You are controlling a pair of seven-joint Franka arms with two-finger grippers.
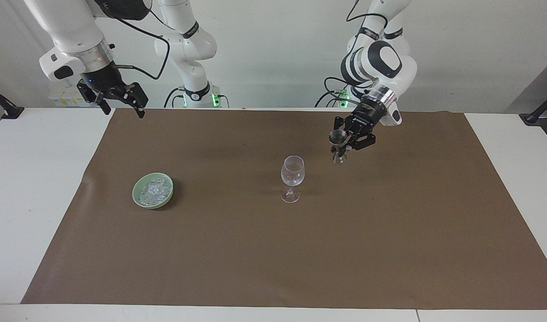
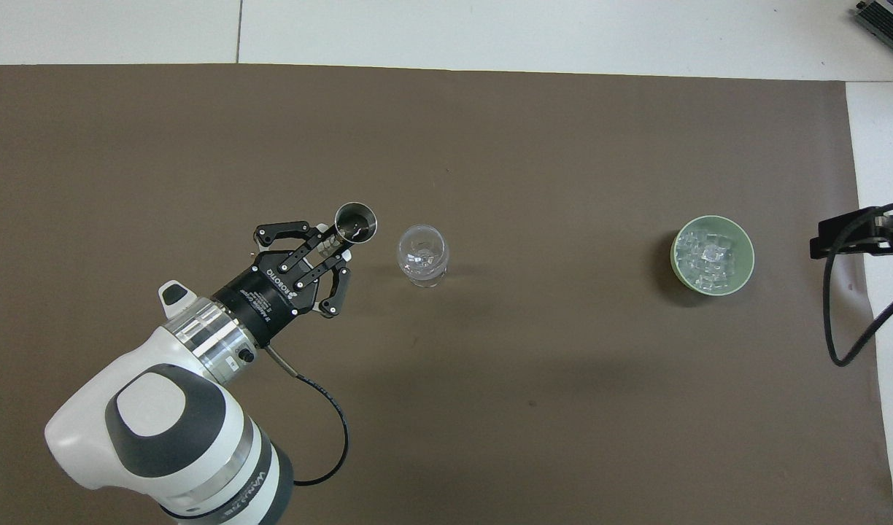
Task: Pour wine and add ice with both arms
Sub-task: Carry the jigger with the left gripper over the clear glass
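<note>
- Counter (image 1: 27, 188): white surface, most of it covered by a brown mat (image 1: 300, 250).
- Left pincer (image 1: 342, 143): raised over the mat toward the left arm's end, just beside the wine glass and not touching it. Its fingers are clamped on the waist of a metal jigger (image 1: 338, 145).
- Jigger: held roughly upright, wide cup uppermost. In the overhead view its open mouth (image 2: 355, 222) sits level with the glass bowl, a small gap between them. Contents cannot be determined.
- Wine glass (image 1: 292, 178): clear, stemmed, standing upright on the mat near the middle of the counter. Whether it contains liquid cannot be determined.
- Bowl (image 1: 153, 190): pale green, resting on the mat toward the right arm's end, well apart from the glass.
- Ice (image 1: 153, 189): clear cubes heaped inside the green bowl; none seen on the mat or in the glass.
- Right pincer (image 1: 121, 105): raised over the mat's edge at the right arm's end, well apart from the bowl. Jaws stand wide and hold nothing. This arm waits.
- Overhead view: only the tip of the right pincer (image 2: 855, 237) shows at the frame edge, with a black cable looped below it.
</note>
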